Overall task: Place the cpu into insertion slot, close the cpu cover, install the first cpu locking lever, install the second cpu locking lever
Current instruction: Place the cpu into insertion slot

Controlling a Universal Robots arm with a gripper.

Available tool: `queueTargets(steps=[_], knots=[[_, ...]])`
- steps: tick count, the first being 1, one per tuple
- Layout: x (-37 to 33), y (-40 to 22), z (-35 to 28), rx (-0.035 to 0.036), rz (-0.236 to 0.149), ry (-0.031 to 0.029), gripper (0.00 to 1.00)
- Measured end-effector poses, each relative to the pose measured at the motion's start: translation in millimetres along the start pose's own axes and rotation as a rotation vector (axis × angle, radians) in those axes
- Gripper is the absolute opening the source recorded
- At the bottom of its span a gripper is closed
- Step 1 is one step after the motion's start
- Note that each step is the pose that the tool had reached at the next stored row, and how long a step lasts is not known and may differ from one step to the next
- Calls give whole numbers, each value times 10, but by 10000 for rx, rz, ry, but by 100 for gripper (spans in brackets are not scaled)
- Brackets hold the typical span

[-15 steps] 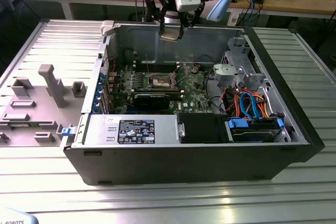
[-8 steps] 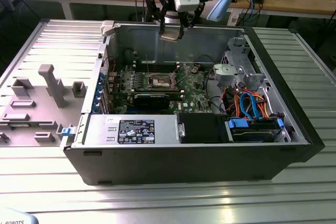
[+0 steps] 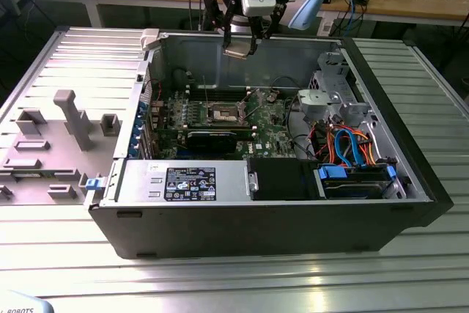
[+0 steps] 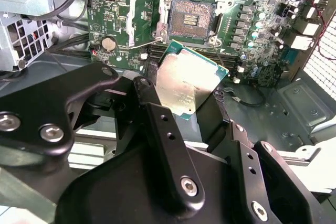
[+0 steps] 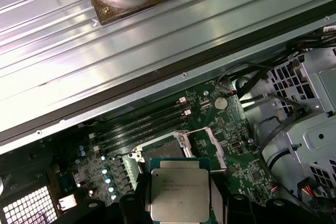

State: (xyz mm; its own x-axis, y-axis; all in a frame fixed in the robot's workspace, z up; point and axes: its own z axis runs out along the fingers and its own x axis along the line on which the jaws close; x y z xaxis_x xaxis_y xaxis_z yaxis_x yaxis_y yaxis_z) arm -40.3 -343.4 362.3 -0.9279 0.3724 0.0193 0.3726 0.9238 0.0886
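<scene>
the gripper [image 3: 239, 48] pinches the cpu [image 4: 186, 82] by its edges between its fingers [image 4: 219, 100], tilted in the air well above the insertion slot [image 4: 191, 17]; the cpu cover [image 4: 140, 24] stands open beside that slot.

You have the end effector [image 3: 239, 46] up over the far wall of the open computer case [image 3: 410, 188], which lies on the table [image 3: 220, 284]. The cpu [image 4: 186, 85] sits clamped between its fingers [image 4: 149, 103], well apart from the board beneath. Below the end effector, in the case, lies the insertion slot [image 4: 191, 17], with the cpu cover [image 4: 140, 24] tipped up just beside it. A long card [image 3: 212, 137] lies on the slot's far side from the end effector
</scene>
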Motion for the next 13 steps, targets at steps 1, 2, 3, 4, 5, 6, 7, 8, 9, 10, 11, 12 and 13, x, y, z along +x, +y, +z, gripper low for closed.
queueTargets(steps=[1, 2, 3, 4, 5, 6, 7, 8, 9, 10, 11, 12, 13], knots=[[0, 0, 0, 0, 0, 0, 54], [0, 0, 0, 0, 1, 0, 54], [0, 0, 0, 0, 1, 0, 54], [0, 0, 0, 0, 3, 0, 54], [0, 0, 0, 0, 3, 0, 54], [0, 0, 0, -1, 6, 0, 54], [0, 0, 0, 0, 7, -1, 54], [0, 0, 0, 0, 17, -2, 54], [0, 0, 0, -2, 25, -2, 54], [0, 0, 0, -1, 29, -3, 54], [0, 0, 0, 0, 55, -5, 54], [0, 0, 0, -3, 129, -12, 54], [0, 0, 0, -4, 206, -18, 54]])
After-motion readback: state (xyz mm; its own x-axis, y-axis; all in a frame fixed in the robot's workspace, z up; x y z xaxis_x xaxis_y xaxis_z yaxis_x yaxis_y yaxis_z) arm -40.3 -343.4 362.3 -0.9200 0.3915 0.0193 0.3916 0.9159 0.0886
